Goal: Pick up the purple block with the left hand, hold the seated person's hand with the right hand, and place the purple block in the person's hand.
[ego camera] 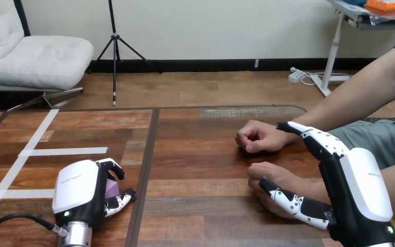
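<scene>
The purple block (pixel 111 186) sits at the table's near left, mostly hidden inside my left hand (pixel 79 193), whose fingers and thumb curl round it low over the wood. I cannot tell if the block is off the table. My right hand (pixel 357 193) is at the near right with its fingers stretched straight. One of the person's hands (pixel 271 175) lies on the table between those fingers and my thumb, which is held well above the table. The person's other hand (pixel 259 136), a loose fist, rests just beyond, by my right fingertips.
White tape strips (pixel 64 151) cross the wooden table (pixel 195 154) at the left. A dark seam (pixel 146 170) runs down the table between my two hands. The person's forearms come in from the right edge.
</scene>
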### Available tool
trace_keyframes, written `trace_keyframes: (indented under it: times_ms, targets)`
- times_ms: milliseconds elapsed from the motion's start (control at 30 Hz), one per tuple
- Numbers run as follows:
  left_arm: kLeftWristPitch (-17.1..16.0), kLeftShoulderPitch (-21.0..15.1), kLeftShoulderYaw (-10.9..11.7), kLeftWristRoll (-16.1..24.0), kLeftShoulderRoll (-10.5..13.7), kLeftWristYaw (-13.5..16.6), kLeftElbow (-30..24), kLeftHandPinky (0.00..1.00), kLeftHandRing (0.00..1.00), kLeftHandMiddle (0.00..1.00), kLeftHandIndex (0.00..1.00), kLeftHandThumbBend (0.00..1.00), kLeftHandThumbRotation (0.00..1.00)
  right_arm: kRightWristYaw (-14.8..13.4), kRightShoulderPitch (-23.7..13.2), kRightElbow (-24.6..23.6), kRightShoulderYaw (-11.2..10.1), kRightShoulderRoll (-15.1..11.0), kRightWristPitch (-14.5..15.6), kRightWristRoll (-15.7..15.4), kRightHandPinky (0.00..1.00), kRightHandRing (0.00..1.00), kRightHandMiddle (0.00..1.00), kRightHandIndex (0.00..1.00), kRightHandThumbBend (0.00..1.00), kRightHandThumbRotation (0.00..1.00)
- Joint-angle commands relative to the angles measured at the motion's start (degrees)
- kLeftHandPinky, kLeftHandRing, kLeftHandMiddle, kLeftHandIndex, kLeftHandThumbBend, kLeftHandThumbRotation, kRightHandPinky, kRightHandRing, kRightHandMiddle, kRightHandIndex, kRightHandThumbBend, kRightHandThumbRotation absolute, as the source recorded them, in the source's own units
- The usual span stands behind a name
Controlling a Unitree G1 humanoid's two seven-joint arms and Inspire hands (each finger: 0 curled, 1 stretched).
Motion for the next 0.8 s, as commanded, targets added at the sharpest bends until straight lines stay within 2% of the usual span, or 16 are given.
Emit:
trace_keyframes:
  times_ms: [0, 433, 600, 767]
  targets:
    - [0.5, 1.3, -0.9, -0.2, 0.2, -1.3, 2.8, 0.33, 0.4, 0.48, 0.52, 0.51, 0.02, -0.5, -2.2, -2.6, -0.9, -0.4, -0.2, 0.1, 0.85, 0.82, 0.8, 0.79, 0.63, 0.26]
    - [-0.3, 1.3, -0.5, -0.8, 0.3, -1.4, 2.4, 0.35, 0.42, 0.5, 0.52, 0.54, 0.01, -0.2, -2.1, -2.8, -0.9, -0.4, -0.1, 0.4, 0.85, 0.83, 0.81, 0.79, 0.63, 0.27]
    - [-1.0, 1.3, -0.7, -0.7, 0.5, -0.2, 2.2, 0.35, 0.42, 0.5, 0.52, 0.56, 0.0, -0.4, -2.2, -2.6, -0.9, -0.4, -0.3, 0.3, 0.85, 0.82, 0.8, 0.79, 0.63, 0.27]
    - [-1.6, 1.4, -0.5, -0.9, 0.5, -0.2, 2.1, 0.35, 0.42, 0.5, 0.52, 0.56, 0.0, -0.3, -2.2, -2.7, -0.9, -0.4, -0.2, 0.4, 0.85, 0.82, 0.8, 0.79, 0.63, 0.27]
